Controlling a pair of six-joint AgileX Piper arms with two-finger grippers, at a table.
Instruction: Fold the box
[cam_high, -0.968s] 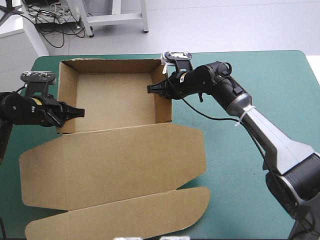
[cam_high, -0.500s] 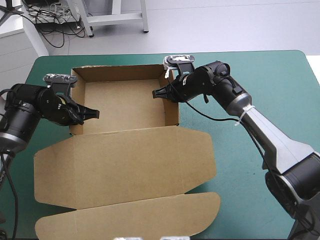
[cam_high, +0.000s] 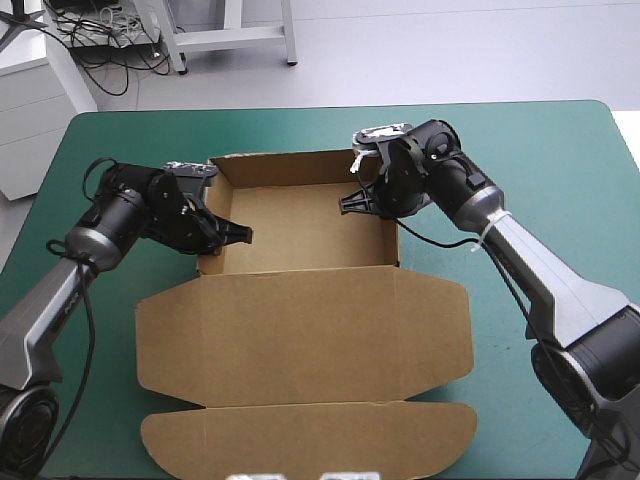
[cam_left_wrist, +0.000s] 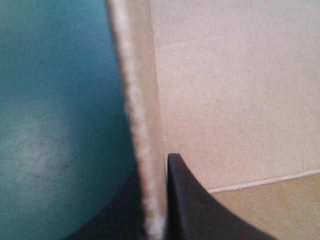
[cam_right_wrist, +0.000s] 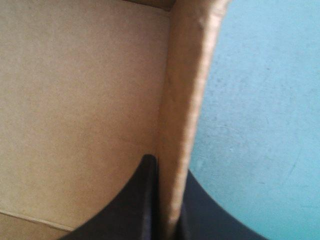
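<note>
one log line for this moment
box open tray, lid hanging out | left gripper shut on left wall | right gripper shut on right wall

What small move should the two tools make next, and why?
Probably keep both shut and lower the box to the table first. The left tool is shut on the left wall of the box, and the right tool on its right wall. Both walls stand upright, so the tray looks formed. The lid hangs out from the box above the teal-green cover.

L wrist view: box (cam_left_wrist: 225, 100) wall edge blurred close up, hiding most of outer finger (cam_left_wrist: 115, 220) of left gripper (cam_left_wrist: 152, 170). R wrist view: wall likewise covers part of right gripper (cam_right_wrist: 169, 167) outer finger (cam_right_wrist: 200, 210). Box cut off by frame in both.
</note>
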